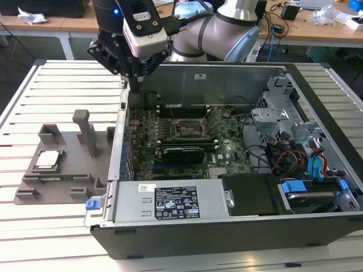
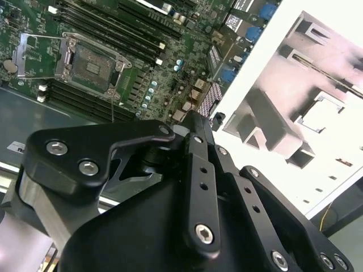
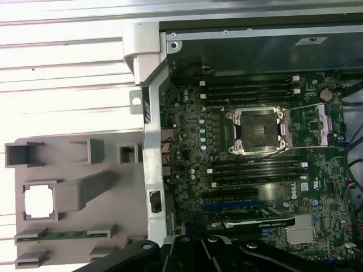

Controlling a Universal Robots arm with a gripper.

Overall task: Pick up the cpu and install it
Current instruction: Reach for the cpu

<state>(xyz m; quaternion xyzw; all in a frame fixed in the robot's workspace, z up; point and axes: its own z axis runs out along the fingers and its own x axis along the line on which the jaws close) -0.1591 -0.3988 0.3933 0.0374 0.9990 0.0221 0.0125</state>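
An open computer case [image 1: 227, 226] lies on its side on a white slatted table [image 1: 57, 85]. Inside it sits a green motherboard [image 1: 227, 150]. Its square processor socket [image 1: 190, 129] is near the middle, with a thin metal frame [image 3: 311, 122] folded out beside it in the first wrist view. Dark memory slots [image 3: 249, 90] run along both sides of the socket. A black expansion card [image 1: 182, 153] lies nearer the camera, then a grey power supply [image 1: 170, 201] with a white label. A metal drive cage [image 1: 283, 113] with blue tabs and coloured cables takes up the end at the exterior view's right.

A grey plastic fixture [image 1: 74, 170] rests on the table just beside the case, at the exterior view's left. The cpu [image 1: 48, 160] lies flat in a square recess of this fixture, silvery lid up; in the first wrist view it [image 3: 38, 201] shows as a bright white square. An upright grey post [image 1: 85, 130] of the fixture and the case's side wall [image 1: 116, 147] stand between the cpu and the motherboard.

The black gripper [image 1: 135, 79] hangs from the grey robot arm [image 1: 227, 28] above the case's far corner, over the wall nearest the fixture. It is well apart from the cpu and does not hold it. The gripper is closed.
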